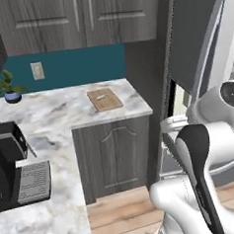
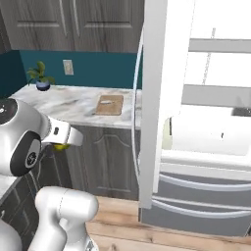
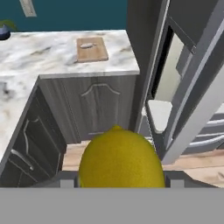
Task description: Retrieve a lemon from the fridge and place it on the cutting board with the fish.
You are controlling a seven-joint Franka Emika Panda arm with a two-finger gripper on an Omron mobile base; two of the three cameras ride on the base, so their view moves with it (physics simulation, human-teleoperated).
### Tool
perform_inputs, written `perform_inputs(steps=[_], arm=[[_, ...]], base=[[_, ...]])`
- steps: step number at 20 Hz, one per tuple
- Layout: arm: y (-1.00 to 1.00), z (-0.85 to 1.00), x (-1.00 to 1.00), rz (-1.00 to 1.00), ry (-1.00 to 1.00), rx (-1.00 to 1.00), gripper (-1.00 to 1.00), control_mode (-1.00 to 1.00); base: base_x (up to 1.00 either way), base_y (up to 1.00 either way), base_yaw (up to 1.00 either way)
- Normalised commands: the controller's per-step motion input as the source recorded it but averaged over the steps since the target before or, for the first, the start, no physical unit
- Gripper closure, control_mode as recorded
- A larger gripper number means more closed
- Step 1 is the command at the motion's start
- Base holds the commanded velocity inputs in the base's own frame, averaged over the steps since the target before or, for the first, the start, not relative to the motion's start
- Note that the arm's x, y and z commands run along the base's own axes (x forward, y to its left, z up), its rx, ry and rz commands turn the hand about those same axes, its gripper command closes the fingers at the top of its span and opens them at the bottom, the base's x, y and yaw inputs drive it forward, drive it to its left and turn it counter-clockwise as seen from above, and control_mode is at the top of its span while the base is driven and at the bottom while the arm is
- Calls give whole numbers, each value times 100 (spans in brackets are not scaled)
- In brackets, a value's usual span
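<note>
The lemon (image 3: 119, 158), yellow and oval, sits large at the bottom of the hand view, and my gripper (image 3: 120, 183) is shut on it. In the right base view a sliver of the lemon (image 2: 61, 146) peeks out under the hand, in front of the lower cabinets. The cutting board (image 1: 105, 99) (image 2: 109, 104) (image 3: 91, 49) lies on the marble counter near its right end, with the small pale fish (image 1: 101, 97) (image 3: 87, 45) on it. To the right the fridge (image 2: 211, 127) stands with its door (image 2: 162, 98) (image 1: 203, 48) open, showing white shelves.
A potted plant (image 1: 8, 89) (image 2: 40, 76) and a wall outlet (image 1: 37, 71) are at the counter's back. A black coffee machine (image 1: 13, 166) stands on the near-left counter. Dark cabinets (image 1: 117, 158) sit below, with wood floor (image 1: 120, 212) in front. The fridge door edge juts out beside the counter's end.
</note>
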Motion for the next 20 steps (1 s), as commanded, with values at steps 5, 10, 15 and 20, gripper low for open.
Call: perform_inputs(steps=[5,10,15,20], arm=[[0,0,0,0,0,0,100,100],[0,0,0,0,0,0,100,100],[0,0,0,0,0,0,100,100],[0,0,0,0,0,0,100,100]], base=[[57,47,-5],[66,9,0],[69,7,0],[71,2,0]])
